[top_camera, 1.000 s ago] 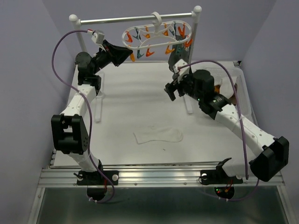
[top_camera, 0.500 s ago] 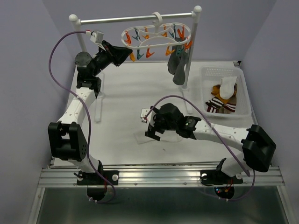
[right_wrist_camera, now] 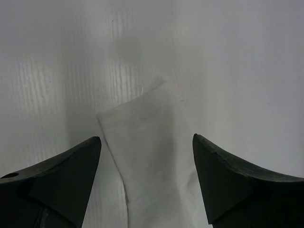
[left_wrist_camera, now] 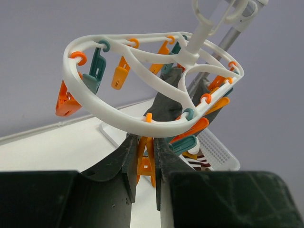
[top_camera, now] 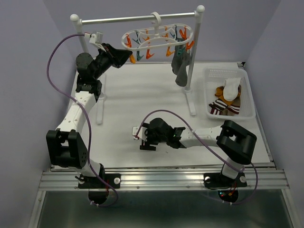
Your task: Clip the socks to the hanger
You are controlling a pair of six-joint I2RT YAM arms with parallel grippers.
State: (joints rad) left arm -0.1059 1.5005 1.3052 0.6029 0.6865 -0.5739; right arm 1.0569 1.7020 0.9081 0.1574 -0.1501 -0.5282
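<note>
Jaws of right gripper (right_wrist_camera: 146,138) splay astride white sock (right_wrist_camera: 152,166) — apparently not touching.

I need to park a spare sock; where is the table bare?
Bare: the table's middle, between the rail stand's feet and the right gripper; also the near patch between the left arm and that gripper. Crowded: the basket of socks, and the hanger, where the left gripper pinches an orange clip.

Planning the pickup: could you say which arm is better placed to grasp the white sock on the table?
Right: right gripper open over the white sock; left gripper pinches an orange clip.
</note>
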